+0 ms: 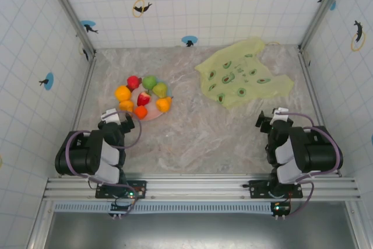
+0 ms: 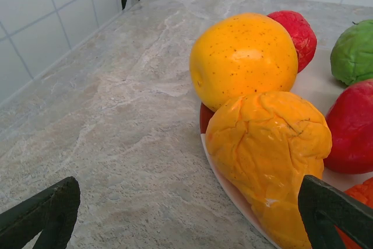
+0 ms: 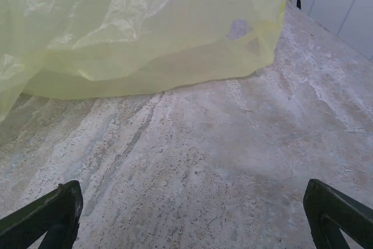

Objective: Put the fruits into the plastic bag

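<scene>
Our left gripper [image 2: 186,208], wide open and empty, sits beside the round pink-white plate [image 1: 151,114] of small yellow, orange, red and green toy fruits [image 1: 144,98], so we judge a first grasp is next, while our right gripper [image 3: 189,208], equally open, faces the translucent yellow-green plastic bag [image 1: 242,77] right of that plate.

Light fell bright and even from above. In the overhead view the table [image 1: 192,138] carried only faint, soft shadows. At my left wrist the orange fruit [image 2: 265,155] was sharp with a mild sheen, and the upper left of the frame looked softer. At my right wrist the plastic bag [image 3: 145,27] glowed translucent with pale glare streaks, and my fingertips [image 3: 46,217] sat dark in the lower corners.
</scene>
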